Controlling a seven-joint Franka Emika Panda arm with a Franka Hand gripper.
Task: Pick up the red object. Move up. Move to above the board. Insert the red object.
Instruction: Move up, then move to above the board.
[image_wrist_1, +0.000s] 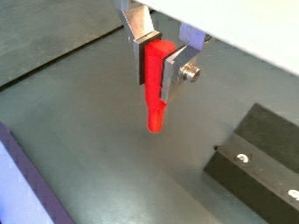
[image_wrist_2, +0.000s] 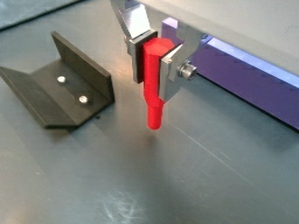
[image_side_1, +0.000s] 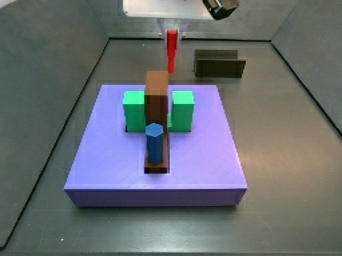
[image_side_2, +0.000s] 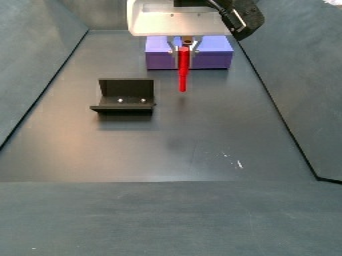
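My gripper (image_wrist_1: 158, 63) is shut on the red object (image_wrist_1: 155, 87), a thin bright-red peg that hangs straight down from between the fingers, clear above the grey floor. It shows the same way in both wrist views, gripper (image_wrist_2: 156, 59) and red object (image_wrist_2: 153, 83). In a side view the gripper (image_side_1: 173, 32) holds the red object (image_side_1: 173, 47) beyond the far edge of the purple board (image_side_1: 187, 150). The board carries two green blocks (image_side_1: 134, 110), a brown bar (image_side_1: 156, 95) and a blue peg (image_side_1: 155, 143). In a side view the red object (image_side_2: 183, 70) hangs in front of the board (image_side_2: 214, 55).
The dark L-shaped fixture (image_side_2: 123, 97) stands on the floor beside the gripper; it also shows in a wrist view (image_wrist_2: 59, 83) and in a side view (image_side_1: 219, 65). Grey walls enclose the floor on all sides. A purple board edge (image_wrist_2: 246, 74) runs close behind the gripper.
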